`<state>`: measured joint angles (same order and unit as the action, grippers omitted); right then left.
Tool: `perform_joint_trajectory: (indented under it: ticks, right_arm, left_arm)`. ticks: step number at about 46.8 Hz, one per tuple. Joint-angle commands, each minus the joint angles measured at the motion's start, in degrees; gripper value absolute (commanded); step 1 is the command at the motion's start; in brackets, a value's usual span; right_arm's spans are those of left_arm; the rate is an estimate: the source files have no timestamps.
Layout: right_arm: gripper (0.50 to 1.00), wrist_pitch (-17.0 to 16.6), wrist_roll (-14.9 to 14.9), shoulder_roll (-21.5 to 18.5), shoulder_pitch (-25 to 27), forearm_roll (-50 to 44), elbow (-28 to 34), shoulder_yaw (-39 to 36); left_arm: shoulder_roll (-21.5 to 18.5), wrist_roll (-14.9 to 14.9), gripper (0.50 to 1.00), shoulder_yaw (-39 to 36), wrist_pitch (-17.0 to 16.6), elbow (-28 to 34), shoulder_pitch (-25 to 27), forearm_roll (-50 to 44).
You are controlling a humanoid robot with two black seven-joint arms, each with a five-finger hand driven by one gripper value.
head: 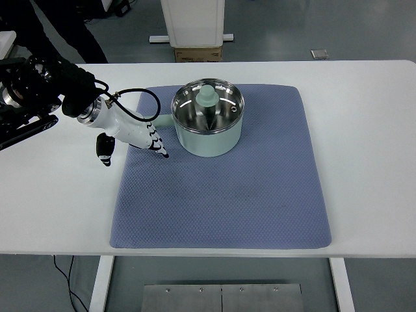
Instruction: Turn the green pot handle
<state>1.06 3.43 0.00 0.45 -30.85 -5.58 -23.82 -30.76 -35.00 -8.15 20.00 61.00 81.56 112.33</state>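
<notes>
White table (364, 195) fills my view from the near edge upward, with a blue-grey textured mat (247, 195) laid flat across its middle; the mat's near half is bare. Moving up the mat, I see the left hand (133, 135) over the mat's left edge, reaching in from the left side on its black arm (32, 97). The hand is white with dark-tipped fingers (158, 146) pointing down and to the right; they look loosely extended and grouped together, clamped on nothing. The thumb (104, 149), dark at its end, hangs down separately over the bare table just off the mat's left border. A black cable (127, 112) loops from the wrist across the back of the hand. Just beside the fingers, to their right, sits the green pot (207, 127), upright on the far-left part of the mat, pale mint on the outside. A glass lid (207, 106) with a steel rim covers it, topped by a pale green knob (207, 97). The pot handle (165, 119) sticks out from the pot's left side toward the hand; only a short stub shows, and I cannot tell whether the fingers touch it. Beyond the far table edge I note a cardboard box (197, 53) on the floor under a white stand (193, 23), and a person's dark-clothed legs (58, 29) at top left. I see no right arm.
</notes>
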Motion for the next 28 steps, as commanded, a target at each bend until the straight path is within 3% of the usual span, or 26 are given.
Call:
perform_joint_trajectory:
  ticks: [1,28]
  right_arm:
    - [1.0,0.0,0.0,0.0,-0.01,0.0,-0.13,0.0]
    - [1.0,0.0,0.0,0.0,-0.01,0.0,0.04,0.0]
  left_arm:
    - [0.0,0.0,1.0,0.07,-0.05,-0.61,0.0,-0.01]
    - [0.62,0.0,1.0,-0.02,-2.16,-4.66,-0.88,-0.01]
